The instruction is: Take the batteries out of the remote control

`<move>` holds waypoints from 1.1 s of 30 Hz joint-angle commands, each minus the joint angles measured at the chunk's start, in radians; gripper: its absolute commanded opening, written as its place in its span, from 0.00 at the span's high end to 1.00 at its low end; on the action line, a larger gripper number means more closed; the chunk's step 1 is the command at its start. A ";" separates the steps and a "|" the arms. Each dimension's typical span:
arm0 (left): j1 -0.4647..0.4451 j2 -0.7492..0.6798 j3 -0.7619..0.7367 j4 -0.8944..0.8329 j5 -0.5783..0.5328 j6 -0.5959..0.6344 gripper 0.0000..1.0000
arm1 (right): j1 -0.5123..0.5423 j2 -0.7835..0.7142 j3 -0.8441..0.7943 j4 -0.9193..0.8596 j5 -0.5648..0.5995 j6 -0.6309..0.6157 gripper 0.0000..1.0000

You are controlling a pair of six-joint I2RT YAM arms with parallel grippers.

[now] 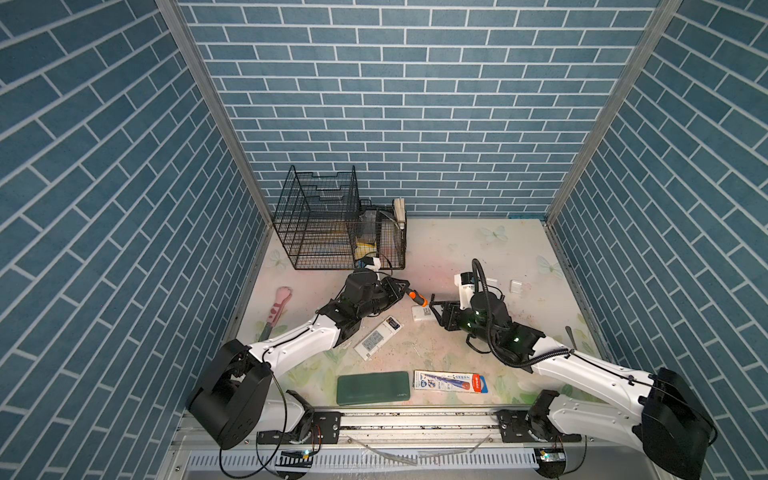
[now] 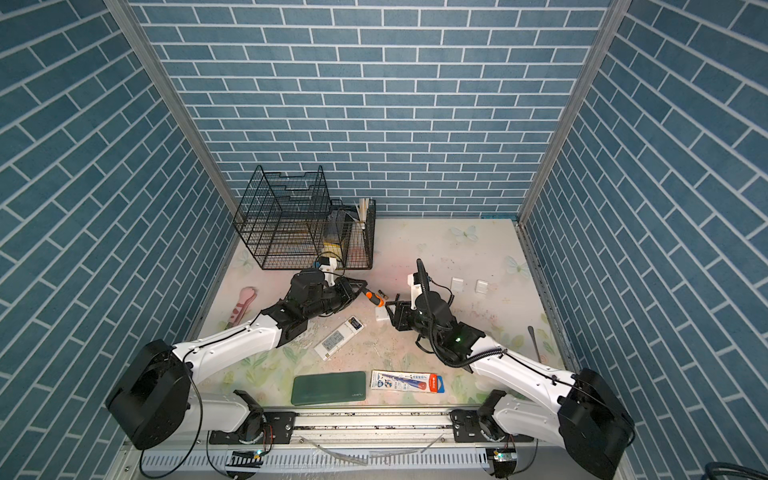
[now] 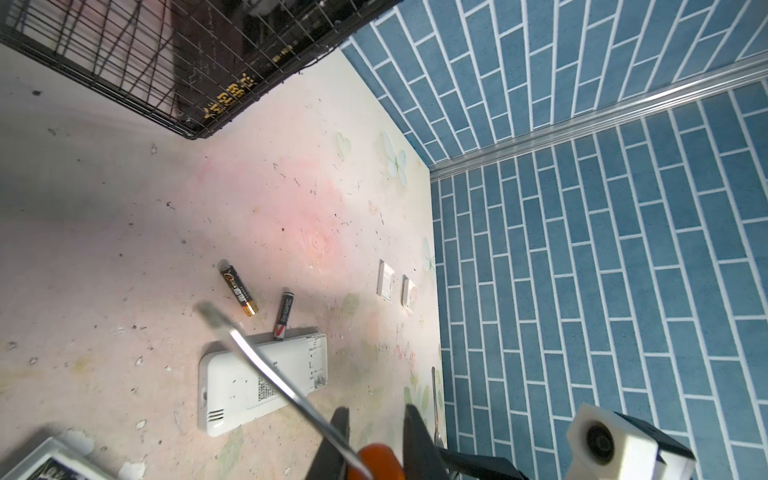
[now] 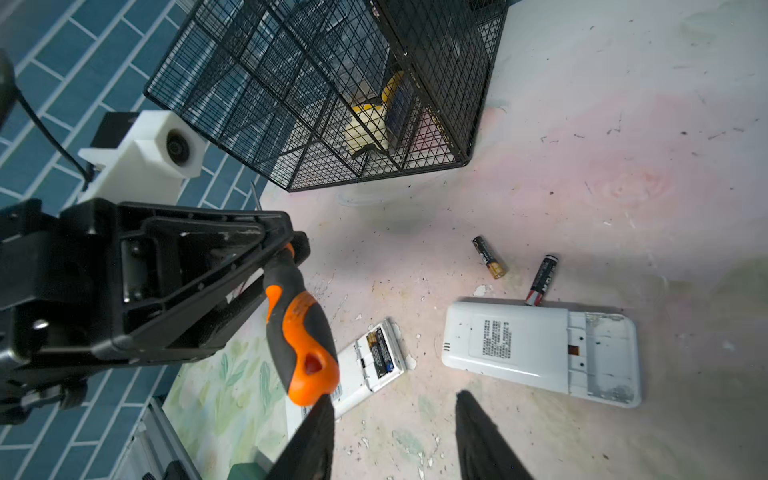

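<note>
Batteries: two loose on the table; at least one more is seated in a remote's open bay, full number there unclear. Remotes: two, both near centre frame in both top views. Covers: two small white plates, right of centre. Screwdriver: one, orange-handled. Thin metal tool: one, at the table's right edge. Wire racks: two, one tall and one low, upper left of the table. Green case: one, lower centre. Printed packet: one, beside it. Pink paw stick: one, left side.
</note>
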 commanded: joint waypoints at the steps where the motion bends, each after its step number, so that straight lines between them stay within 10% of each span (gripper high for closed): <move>1: 0.006 0.007 -0.010 -0.039 -0.020 -0.018 1.00 | 0.010 0.033 -0.013 0.194 -0.015 0.077 0.52; 33: 0.005 0.015 0.040 -0.155 -0.034 0.010 1.00 | 0.040 0.342 0.081 0.472 -0.133 0.187 0.54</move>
